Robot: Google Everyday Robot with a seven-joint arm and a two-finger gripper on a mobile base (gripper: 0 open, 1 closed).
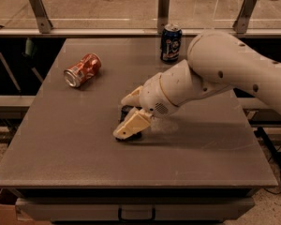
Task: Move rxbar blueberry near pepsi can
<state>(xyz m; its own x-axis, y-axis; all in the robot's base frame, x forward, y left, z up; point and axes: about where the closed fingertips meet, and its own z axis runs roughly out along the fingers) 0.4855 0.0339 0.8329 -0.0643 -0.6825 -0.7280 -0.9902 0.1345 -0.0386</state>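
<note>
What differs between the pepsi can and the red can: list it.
The pepsi can stands upright at the back; the red can lies on its side. The pepsi can is dark blue, the red can orange-red. Both are soda cans, clear of the gripper, low at the middle of the table.

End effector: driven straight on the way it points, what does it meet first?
Probably the rxbar blueberry, lying between the open fingers of the end effector. The table is right beneath. Depth is unclear, so they may already touch.
</note>
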